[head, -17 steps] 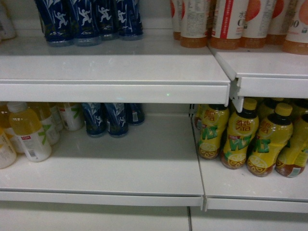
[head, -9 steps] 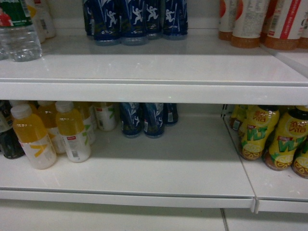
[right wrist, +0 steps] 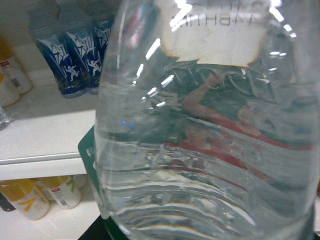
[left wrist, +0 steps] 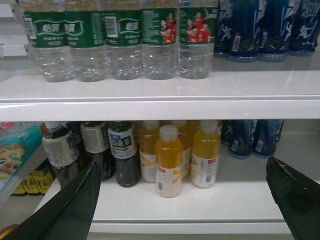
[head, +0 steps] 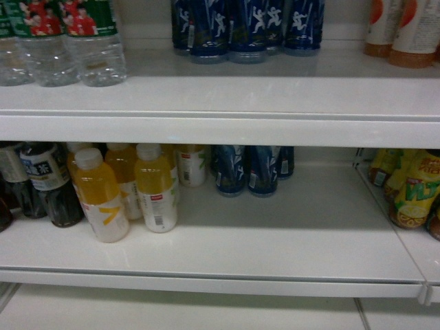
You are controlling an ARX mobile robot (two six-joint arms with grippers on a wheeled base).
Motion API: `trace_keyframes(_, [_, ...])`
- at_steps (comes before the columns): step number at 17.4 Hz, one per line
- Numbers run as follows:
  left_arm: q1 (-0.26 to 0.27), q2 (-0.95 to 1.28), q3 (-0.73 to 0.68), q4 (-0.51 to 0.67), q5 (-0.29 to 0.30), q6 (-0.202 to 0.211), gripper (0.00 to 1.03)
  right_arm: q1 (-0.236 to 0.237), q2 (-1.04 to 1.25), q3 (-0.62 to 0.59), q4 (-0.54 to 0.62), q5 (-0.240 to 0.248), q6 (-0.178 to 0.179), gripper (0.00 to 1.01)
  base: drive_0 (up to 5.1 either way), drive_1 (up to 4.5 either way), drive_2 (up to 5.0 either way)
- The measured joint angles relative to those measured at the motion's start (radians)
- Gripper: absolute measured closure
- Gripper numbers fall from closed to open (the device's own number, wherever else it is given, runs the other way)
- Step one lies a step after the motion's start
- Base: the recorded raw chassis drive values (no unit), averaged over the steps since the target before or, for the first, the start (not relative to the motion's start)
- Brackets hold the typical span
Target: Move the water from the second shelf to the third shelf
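Observation:
Several water bottles (left wrist: 125, 45) with green labels stand in a row on the upper shelf (left wrist: 200, 95); three of them show at the head view's upper left (head: 96, 48). My left gripper (left wrist: 183, 162) is open in front of the lower shelf, one dark finger (left wrist: 75, 205) at each lower corner, nothing between them. One clear ribbed water bottle (right wrist: 210, 140) fills the right wrist view, tilted and very close, hiding the right gripper's jaws, which appear shut on it. Neither gripper shows in the head view.
Blue bottles (head: 247, 27) stand on the upper shelf (head: 227, 103) right of the water. On the lower shelf (head: 289, 240) are dark tea bottles (head: 48, 185), orange juice bottles (head: 100, 199), more blue bottles (head: 247, 168) and yellow bottles (head: 416, 192) at far right.
The head view has swung left: everything on the shelves slid to the right, and the water bottles and dark tea bottles came into view at the left.

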Motion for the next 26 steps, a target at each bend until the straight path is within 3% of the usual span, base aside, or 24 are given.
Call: trace_keyframes(26, [0.0,0.0,0.0,0.002,0.0,0.0,0.05,0.001,0.0,-0.001,-0.001,-0.003,-0.001,0.6,-4.6,2.31,2.3])
